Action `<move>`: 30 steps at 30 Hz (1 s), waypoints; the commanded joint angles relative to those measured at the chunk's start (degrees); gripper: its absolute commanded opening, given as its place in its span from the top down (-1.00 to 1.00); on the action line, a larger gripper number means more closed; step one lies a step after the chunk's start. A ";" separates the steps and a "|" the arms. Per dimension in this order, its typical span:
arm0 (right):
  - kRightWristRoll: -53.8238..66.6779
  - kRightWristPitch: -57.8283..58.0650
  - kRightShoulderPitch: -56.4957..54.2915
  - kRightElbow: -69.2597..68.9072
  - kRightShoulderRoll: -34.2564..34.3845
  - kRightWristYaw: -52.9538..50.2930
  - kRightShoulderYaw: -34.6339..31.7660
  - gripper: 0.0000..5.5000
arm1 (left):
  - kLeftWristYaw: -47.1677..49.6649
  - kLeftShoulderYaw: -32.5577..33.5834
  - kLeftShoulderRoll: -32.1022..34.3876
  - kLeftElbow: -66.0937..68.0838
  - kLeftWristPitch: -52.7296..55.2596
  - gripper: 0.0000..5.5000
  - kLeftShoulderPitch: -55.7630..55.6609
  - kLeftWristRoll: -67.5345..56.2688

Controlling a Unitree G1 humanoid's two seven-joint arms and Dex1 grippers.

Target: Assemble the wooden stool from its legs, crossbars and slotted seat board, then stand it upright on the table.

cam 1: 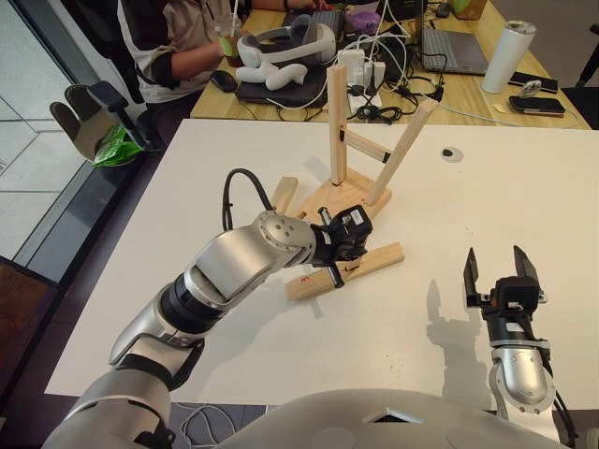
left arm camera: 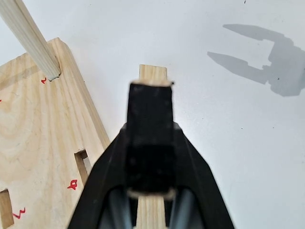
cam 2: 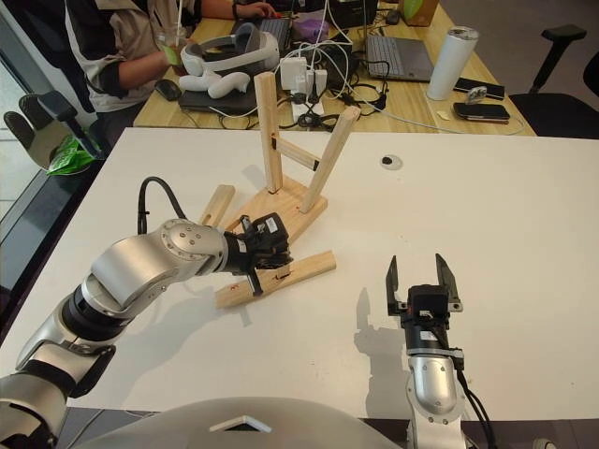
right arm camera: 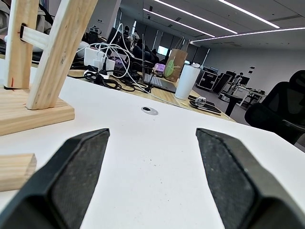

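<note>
The slotted seat board lies flat on the white table, with two legs standing up from it and a crossbar between them. A loose leg lies on the table in front of the board. My left gripper is shut on a thin wooden piece set in that leg near its middle; in the left wrist view the leg's end pokes out beyond the black fingers. Another loose wooden piece lies left of the board. My right gripper stands open above the table's front right, holding nothing.
A wooden desk behind the table carries laptops, cables, a headset and a white tumbler, and a person sits at its left end. A small round grommet sits in the table. Bare table surface extends to the right.
</note>
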 commanded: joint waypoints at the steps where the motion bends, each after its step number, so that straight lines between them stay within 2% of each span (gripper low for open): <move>1: 0.51 -0.38 -0.57 0.93 -0.37 0.21 -0.45 -0.23 | 0.30 0.99 -0.28 1.17 1.27 0.69 0.15 0.54; 3: 0.65 -0.50 -0.67 1.09 -0.51 0.35 -0.54 -0.23 | 0.77 1.65 -0.46 0.70 1.52 0.57 -0.14 0.78; 7: 0.95 -0.73 -0.59 1.20 -0.89 0.63 -0.81 -0.23 | 1.55 4.58 -1.33 -1.51 3.12 0.57 -1.41 0.26; 13: 1.13 -0.48 -0.59 0.82 -0.94 0.86 -1.21 -0.23 | 0.89 17.21 -3.75 -4.48 7.53 0.57 -6.65 -3.76; 16: 1.48 -0.27 -1.26 0.55 -0.93 1.20 -0.99 -0.23 | 3.11 25.49 -9.09 -2.26 8.13 0.57 -10.80 -5.18; 20: 3.03 0.35 -3.10 0.08 -1.61 2.98 -0.84 -0.23 | 8.96 33.41 -21.09 0.20 6.15 0.57 -12.96 -6.36; 25: 3.50 0.76 -3.72 0.01 -1.96 3.81 -0.37 -0.23 | 12.18 35.34 -29.28 0.67 1.15 0.57 -13.62 -8.02; 30: 4.62 1.35 -4.32 -0.18 -3.15 5.23 -1.44 -0.23 | 12.05 30.51 -29.74 -7.20 -3.28 0.57 -0.12 -9.61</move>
